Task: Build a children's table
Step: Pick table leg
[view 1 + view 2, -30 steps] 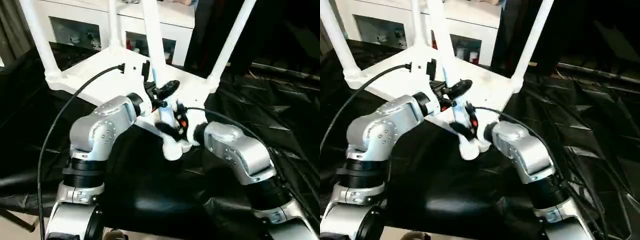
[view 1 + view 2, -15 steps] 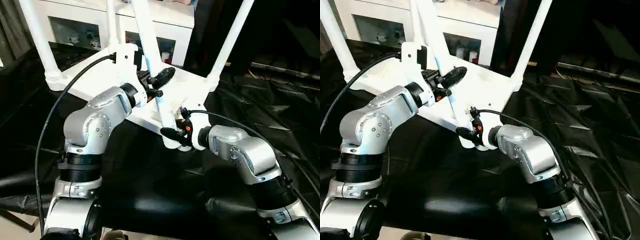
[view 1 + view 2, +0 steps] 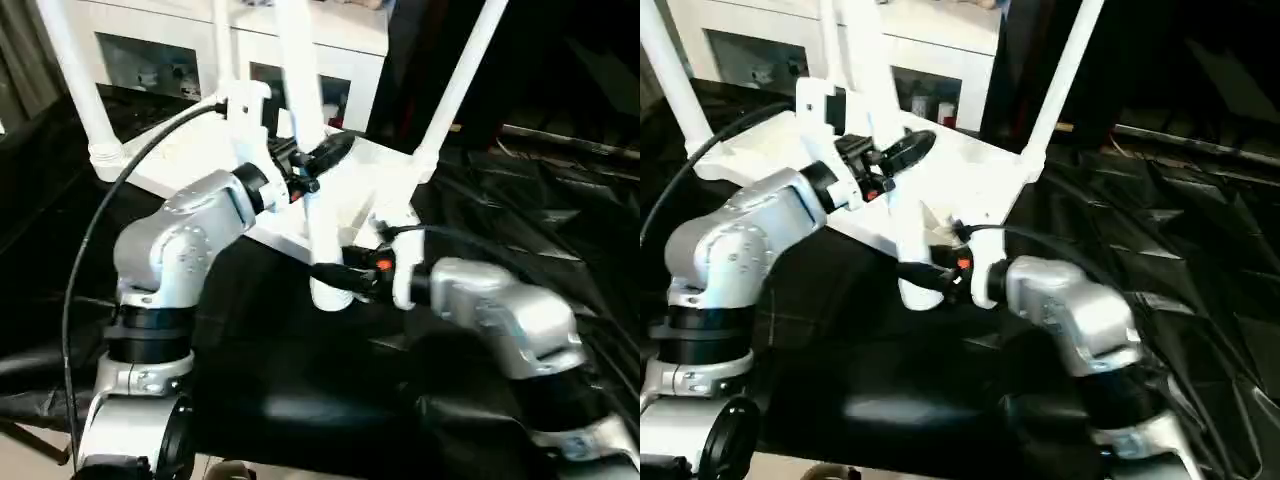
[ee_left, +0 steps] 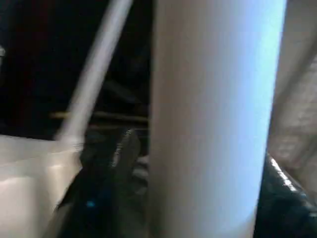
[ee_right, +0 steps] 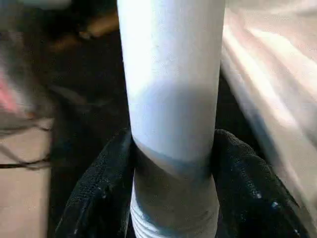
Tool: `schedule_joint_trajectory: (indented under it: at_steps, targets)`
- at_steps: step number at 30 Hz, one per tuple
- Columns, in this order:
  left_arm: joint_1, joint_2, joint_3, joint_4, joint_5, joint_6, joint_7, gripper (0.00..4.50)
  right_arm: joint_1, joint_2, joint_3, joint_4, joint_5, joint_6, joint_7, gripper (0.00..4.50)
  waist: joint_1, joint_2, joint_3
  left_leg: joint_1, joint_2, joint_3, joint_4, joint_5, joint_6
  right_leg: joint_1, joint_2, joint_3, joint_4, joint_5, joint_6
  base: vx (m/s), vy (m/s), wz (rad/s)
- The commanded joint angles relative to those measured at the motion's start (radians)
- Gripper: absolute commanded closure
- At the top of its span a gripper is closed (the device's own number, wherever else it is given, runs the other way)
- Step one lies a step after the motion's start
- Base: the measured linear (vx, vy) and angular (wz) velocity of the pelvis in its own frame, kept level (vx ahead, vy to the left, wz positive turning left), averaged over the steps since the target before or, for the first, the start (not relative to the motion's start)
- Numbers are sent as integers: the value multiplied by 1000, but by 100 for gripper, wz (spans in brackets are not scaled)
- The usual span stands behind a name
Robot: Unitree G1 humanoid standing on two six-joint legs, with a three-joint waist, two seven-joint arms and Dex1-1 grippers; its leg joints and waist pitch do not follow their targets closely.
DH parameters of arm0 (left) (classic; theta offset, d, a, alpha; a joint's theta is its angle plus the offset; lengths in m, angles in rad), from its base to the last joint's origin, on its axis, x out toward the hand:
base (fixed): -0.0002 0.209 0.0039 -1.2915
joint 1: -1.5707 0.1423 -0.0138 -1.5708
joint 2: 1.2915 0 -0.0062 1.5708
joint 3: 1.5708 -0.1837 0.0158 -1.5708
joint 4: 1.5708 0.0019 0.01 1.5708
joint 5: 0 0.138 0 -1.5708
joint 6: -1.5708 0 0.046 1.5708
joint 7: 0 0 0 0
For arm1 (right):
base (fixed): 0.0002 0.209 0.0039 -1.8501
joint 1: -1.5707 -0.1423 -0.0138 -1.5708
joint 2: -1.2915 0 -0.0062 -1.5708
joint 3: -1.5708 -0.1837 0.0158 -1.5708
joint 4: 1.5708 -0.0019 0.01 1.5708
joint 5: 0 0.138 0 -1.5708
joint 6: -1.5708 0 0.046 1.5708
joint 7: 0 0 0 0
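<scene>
Fourth leg, both tools on it at near corner of upturned table.
Right tool [image 3: 335, 277] clamped on long white tapered plastic leg [image 3: 305, 120] near threaded end, steadying it over socket; left tool [image 3: 315, 165] higher up, fingers astride shaft, grip unclear; white ribbed plastic tabletop [image 3: 385, 185] upside down on black-covered bench [image 3: 560, 230].

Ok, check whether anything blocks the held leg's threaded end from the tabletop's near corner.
Nothing visible does. The right gripper clamps the white leg just above its threaded end, which sits at the near corner of the upturned tabletop. Whether it has entered the socket cannot be told.
</scene>
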State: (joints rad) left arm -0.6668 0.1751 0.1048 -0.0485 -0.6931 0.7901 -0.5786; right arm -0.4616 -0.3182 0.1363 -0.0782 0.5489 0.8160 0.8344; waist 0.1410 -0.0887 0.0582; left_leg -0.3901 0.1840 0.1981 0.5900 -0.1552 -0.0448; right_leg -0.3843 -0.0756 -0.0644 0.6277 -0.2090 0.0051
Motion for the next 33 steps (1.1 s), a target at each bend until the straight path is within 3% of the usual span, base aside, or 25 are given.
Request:
schedule_joint_trajectory:
  at_steps: [1,5,9,10,15,24,29,32,33]
  targets:
    - [26,15,2,-20,-67,31,-101,159,11,-28,-22,-37,42,-22,80,257,-2,10,-64,32,53,-26,-71,-211,-69,34,-76,50,-75,-143,-143,0,0,0]
    - [61,42,8,-38,-137,64,-206,159,19,-58,-13,-42,54,-36,139,257,-1,12,-62,35,54,-27,-75,-245,-79,29,-77,51,-81,-213,-133,0,0,0]
    - [62,49,17,-24,-154,74,-213,159,19,-68,-17,-43,67,-36,161,258,-2,11,-59,37,55,-29,-78,-273,-88,27,-78,51,-85,-249,-131,0,0,0]
    - [61,49,21,-18,-160,73,-215,188,19,-71,-17,-42,69,-36,167,258,-2,11,-60,37,55,-30,-77,-273,-89,28,-79,51,-85,-254,-130,0,0,0]
    - [57,58,23,-3,-172,72,-226,228,22,-84,-12,-41,68,-43,189,258,-1,11,-62,36,55,-30,-76,-254,-87,29,-78,51,-83,-238,-128,0,0,0]
    - [40,41,26,32,-132,26,-163,260,26,-93,-3,-39,53,-59,197,259,0,9,-64,34,54,-28,-73,-226,-77,33,-78,51,-79,-197,-135,0,0,0]
    - [36,31,16,17,-103,8,-119,261,33,-95,10,-41,14,-107,180,259,0,7,-64,33,55,-28,-73,-221,-75,33,-77,50,-79,-192,-137,0,0,0]
    - [17,36,-14,27,-26,-9,-47,262,24,-82,4,-29,19,-96,162,259,0,7,-64,36,55,-28,-72,-230,-75,31,-77,51,-80,-205,-131,0,0,0]
    - [7,43,-36,32,26,-25,-8,262,16,-71,-3,-25,23,-85,144,203,0,7,-63,35,54,-29,-73,-237,-75,31,-78,51,-83,-223,-128,0,0,0]
